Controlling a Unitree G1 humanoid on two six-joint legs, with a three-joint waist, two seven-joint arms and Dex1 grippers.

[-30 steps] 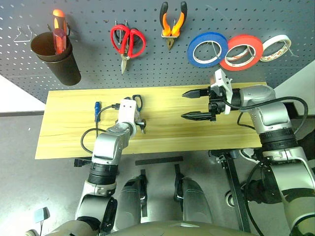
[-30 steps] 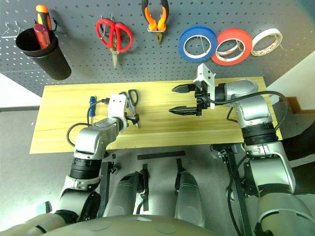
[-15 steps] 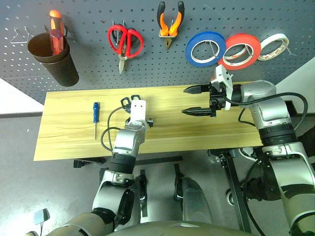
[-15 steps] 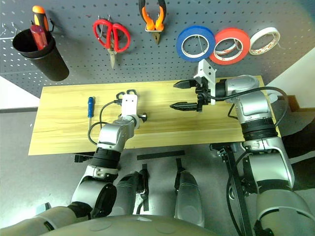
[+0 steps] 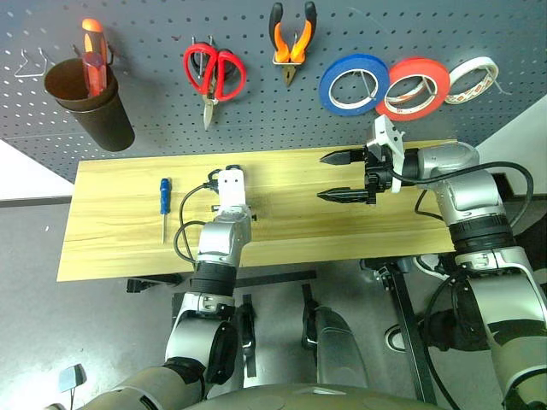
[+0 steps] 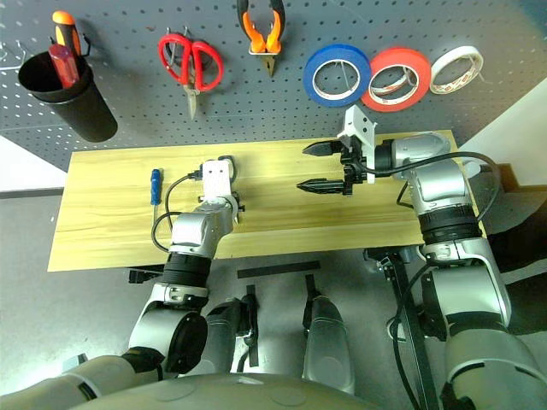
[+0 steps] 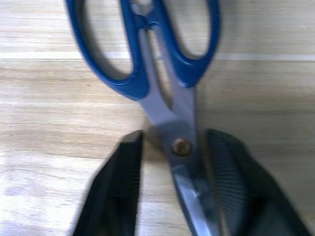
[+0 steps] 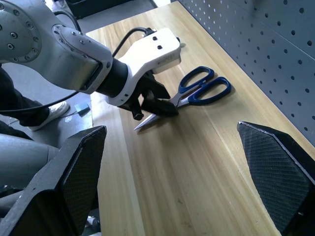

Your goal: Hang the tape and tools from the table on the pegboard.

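The scissors (image 7: pixel 182 147), with dark blue handles, lie flat on the table (image 5: pixel 111 248) with their loops toward the pegboard (image 5: pixel 154 128). My left gripper (image 7: pixel 174 137) is closing on the scissors' blades just past the pivot, as the right wrist view (image 8: pixel 150 101) confirms. The blue-handled screwdriver (image 5: pixel 164 192) lies on the table to the left of that hand. On the pegboard hang the blue tape (image 5: pixel 327 85) and the orange-and-black pliers (image 5: pixel 291 60). My right gripper (image 5: pixel 322 177) hovers open over the table's right half, pointing left, with nothing in it.
Red-handled scissors (image 5: pixel 209 90), a red-orange tape roll (image 5: pixel 389 101) and a cream-white roll (image 5: pixel 461 90) hang on the pegboard. A black cup (image 5: pixel 94 102) at its left holds a red-and-orange screwdriver (image 5: pixel 92 51). A bare wire hook (image 5: pixel 32 60) sits beside the cup.
My left hand has reached forward over the scissors, and its fingers are closing around the blades. The right arm has stayed in place.
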